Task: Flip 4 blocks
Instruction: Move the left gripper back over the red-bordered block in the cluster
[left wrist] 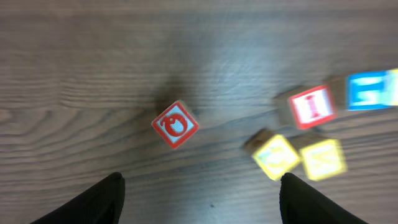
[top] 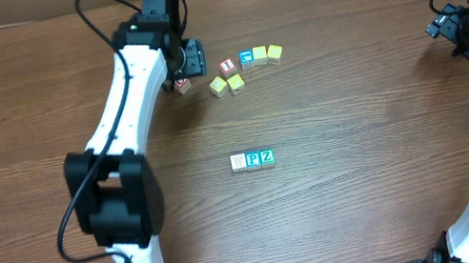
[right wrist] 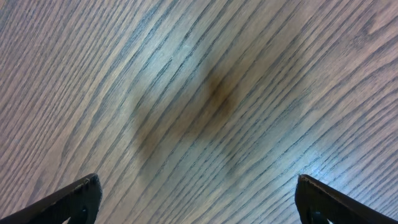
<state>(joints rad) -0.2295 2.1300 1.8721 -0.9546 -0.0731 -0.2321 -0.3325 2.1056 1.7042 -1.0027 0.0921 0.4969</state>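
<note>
Toward the far side of the table (top: 378, 174), at the left end of the loose cluster, the red cube (left wrist: 175, 124) lies on the wood with a picture face up. The left gripper (left wrist: 200, 182) hangs above it with its jaws apart and nothing between them; the cube sits ahead of the fingers (left wrist: 102, 202), not inside their gap. The wrist view is blurred, so the cube seems to rest flat, though I would not swear to it. It is turned corner-on to the line of the fingers. Any grip on it would go best with the wrist rotated first, so the pads meet two flat sides rather than edges, and with the cube centred before the jaws close. The red "1" cube (left wrist: 311, 107) and the yellow cubes (left wrist: 277, 155) lie near on one side but apart from it. An approach from the open side should therefore keep them undisturbed. At mid-table the whitish cube (top: 239, 162), the blue "P" cube (top: 254, 159) and the green "Z" cube (top: 266, 157) stand touching in a row. There an end cube looks the easier start, since the middle one leaves no room for fingers along the row. The right gripper (right wrist: 196, 186) is spread wide over bare wood well to the right, holding nothing.
</note>
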